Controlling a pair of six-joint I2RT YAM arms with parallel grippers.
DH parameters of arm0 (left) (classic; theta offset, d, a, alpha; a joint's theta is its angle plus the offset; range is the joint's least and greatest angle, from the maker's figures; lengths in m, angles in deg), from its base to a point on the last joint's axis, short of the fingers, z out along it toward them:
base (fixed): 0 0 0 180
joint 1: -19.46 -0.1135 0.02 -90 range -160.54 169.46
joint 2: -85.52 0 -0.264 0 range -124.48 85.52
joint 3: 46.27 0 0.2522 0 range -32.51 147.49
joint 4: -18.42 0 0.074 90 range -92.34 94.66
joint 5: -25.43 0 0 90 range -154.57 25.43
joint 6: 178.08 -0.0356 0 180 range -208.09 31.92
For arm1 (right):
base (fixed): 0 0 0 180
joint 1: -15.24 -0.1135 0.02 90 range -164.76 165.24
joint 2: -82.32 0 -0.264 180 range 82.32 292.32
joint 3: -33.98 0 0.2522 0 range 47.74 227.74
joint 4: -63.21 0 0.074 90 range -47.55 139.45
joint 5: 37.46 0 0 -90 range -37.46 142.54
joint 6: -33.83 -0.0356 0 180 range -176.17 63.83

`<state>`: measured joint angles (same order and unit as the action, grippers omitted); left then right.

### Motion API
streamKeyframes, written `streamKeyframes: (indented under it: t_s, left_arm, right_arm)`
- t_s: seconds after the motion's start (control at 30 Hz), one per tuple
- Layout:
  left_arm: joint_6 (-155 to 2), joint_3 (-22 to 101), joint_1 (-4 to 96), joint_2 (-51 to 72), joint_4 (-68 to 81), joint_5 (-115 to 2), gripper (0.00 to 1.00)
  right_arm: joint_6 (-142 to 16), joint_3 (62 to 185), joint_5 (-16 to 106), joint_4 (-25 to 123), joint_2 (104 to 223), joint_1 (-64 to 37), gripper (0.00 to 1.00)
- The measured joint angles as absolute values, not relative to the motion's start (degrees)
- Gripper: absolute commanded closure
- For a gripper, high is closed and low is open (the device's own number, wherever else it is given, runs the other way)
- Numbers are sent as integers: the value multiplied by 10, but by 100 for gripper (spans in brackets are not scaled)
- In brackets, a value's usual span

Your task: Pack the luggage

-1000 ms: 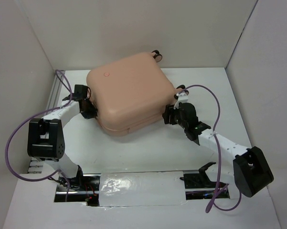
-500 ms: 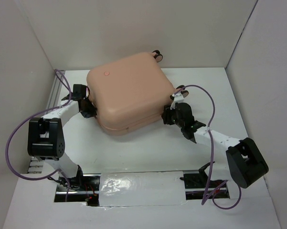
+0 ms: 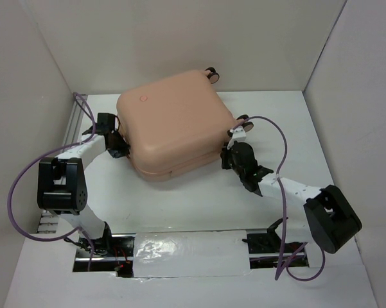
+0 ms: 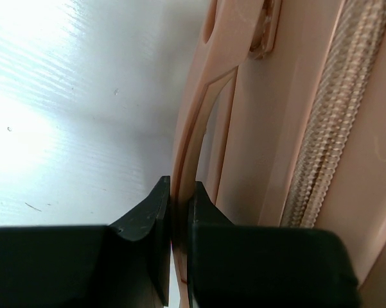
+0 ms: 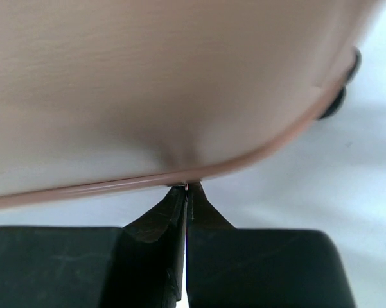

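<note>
The luggage (image 3: 173,125) is lying closed; the left hand (image 4: 180,186) is pinching its handle (image 4: 193,128) to steady it, while the right hand (image 5: 185,187) is nipping, seemingly, the zipper pull (image 5: 185,185).

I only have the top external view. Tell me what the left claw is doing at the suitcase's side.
Observer: In the left wrist view, the left claw is shut on a thin raised strip on the side of the luggage, likely its side handle.
Operator: Now report the zipper there.
Observer: The zipper beside that strip looks meshed along the stretch in view.
Operator: Give me the right claw.
Observer: In the right wrist view, the right claw has its fingers pressed together, with the tips at the shell's lower rim. Something tiny glints between them, too small to name.
</note>
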<state>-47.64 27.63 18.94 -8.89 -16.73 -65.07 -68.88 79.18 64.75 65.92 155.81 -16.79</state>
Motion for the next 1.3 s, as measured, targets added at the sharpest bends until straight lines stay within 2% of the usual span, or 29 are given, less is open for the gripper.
streamKeyframes:
  t_s: [0.23,0.47,0.73,1.03,1.3]
  left_arm:
    - [-485,276,179,-93,-163,-630,100]
    - [-490,286,174,-108,-156,-605,100]
    - [-493,329,172,-153,-142,-571,100]
    - [-504,360,171,-182,-138,-547,100]
    - [-505,372,171,-190,-144,-541,100]
  right_arm:
    - [-750,781,710,672,1555,-136,100]
    - [-773,773,660,750,1588,-61,100]
    - [-757,773,515,832,1630,33,100]
    - [-743,808,270,858,1693,153,100]
    - [-732,843,180,848,1727,198,100]
